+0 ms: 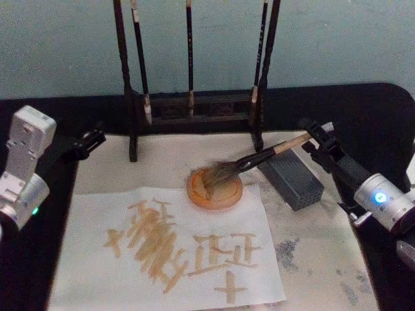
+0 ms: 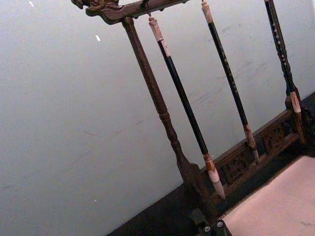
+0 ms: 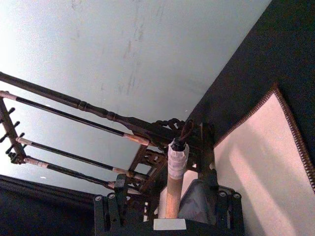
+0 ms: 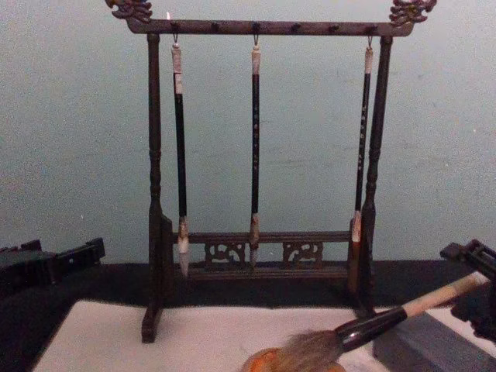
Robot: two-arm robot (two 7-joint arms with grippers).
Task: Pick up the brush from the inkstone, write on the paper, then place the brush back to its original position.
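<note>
Black tabletop (image 1: 382, 110) carries the marked paper (image 1: 97, 272). Right gripper (image 1: 313, 137) reaches, still open, for the brush (image 1: 259, 157) by its handle end, bristles resting on the inkstone (image 1: 224, 197), likely to reseat it. Left gripper (image 1: 91, 139) idles at the left.

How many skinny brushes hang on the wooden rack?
3, all on the rack: the left brush beside its left post, the middle brush at the centre, the right brush beside its right post. None looks hidden.
</note>
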